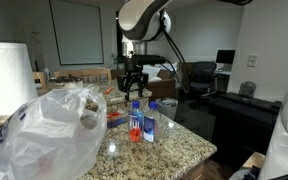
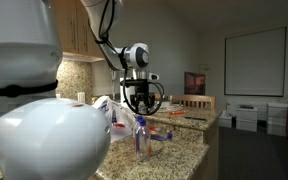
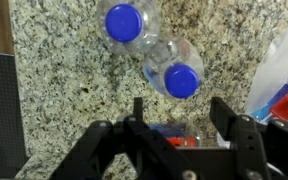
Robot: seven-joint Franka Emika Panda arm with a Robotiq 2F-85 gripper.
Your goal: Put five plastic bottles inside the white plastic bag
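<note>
1. Bag: large crinkly translucent-white plastic bag (image 1: 46, 135) slumps at the lower left of an exterior view on the speckled granite countertop (image 3: 64, 90). It is thin, limp film, likely to collapse unless its mouth is kept open.
2. Bottles: small clear plastic bottles with blue caps (image 3: 182, 80) stand upright at frame centre, two just beside each other in the wrist view, one with red-orange on its label. They look light, smooth, squashable and probably tippy, so they are best gripped around the body, below the cap.
3. Tool: black Robotiq gripper (image 3: 181, 115) hangs above them, fingers spread, empty.
4. Bottles inside the bag, if any, I cannot make out.
</note>
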